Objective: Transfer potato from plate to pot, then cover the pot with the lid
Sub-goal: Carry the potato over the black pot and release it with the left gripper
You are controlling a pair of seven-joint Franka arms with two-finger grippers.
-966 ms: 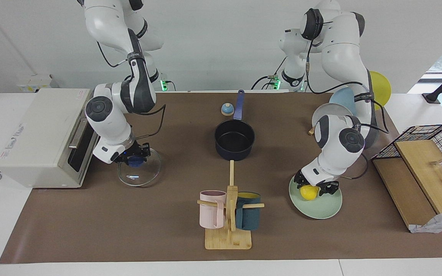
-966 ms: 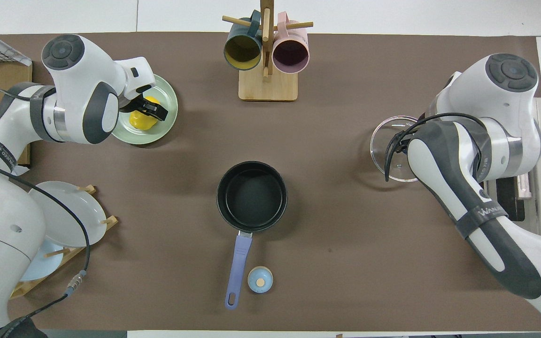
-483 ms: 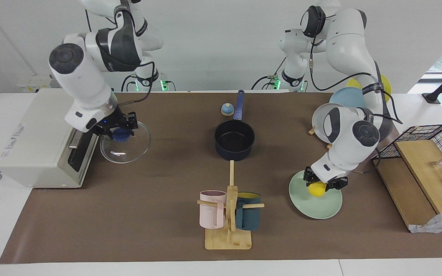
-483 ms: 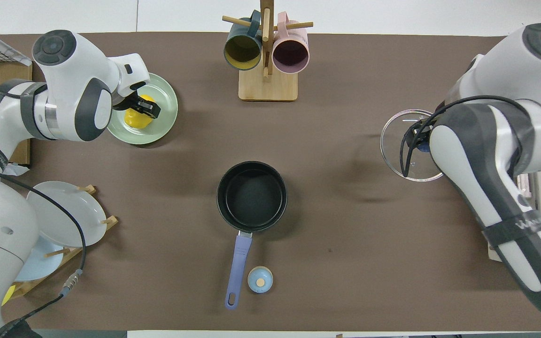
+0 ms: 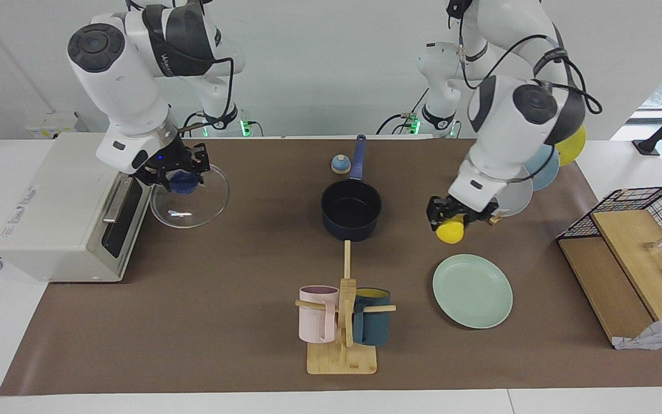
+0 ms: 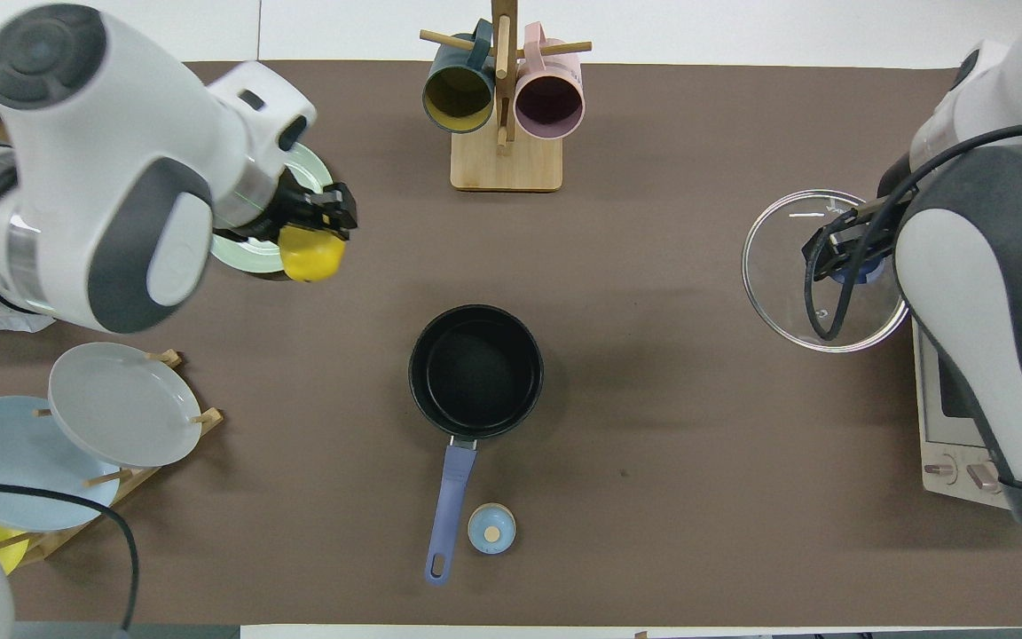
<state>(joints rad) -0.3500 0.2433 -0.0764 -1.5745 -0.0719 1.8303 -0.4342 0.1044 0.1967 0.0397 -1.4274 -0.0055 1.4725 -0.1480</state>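
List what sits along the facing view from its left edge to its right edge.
Toaster oven → glass lid in the right claw → mug rack → potato in the left claw → wire basket.

The worktop [image 5: 193, 322] is covered in plain matte brown. At its middle sits the pot [image 5: 351, 210], dark navy outside and black inside, with a lighter blue handle. Beside that handle is a small bell [image 5: 340, 164], pale blue with a tan top. The potato [image 5: 450, 231] is bright yellow, the plate [image 5: 472, 291] pale mint green. The lid [image 5: 190, 197] is clear glass with a blue knob. On a pale wooden rack [image 5: 342, 356] hang a pink mug [image 5: 317, 313] and a dark teal mug [image 5: 372, 324] with a yellow inside.
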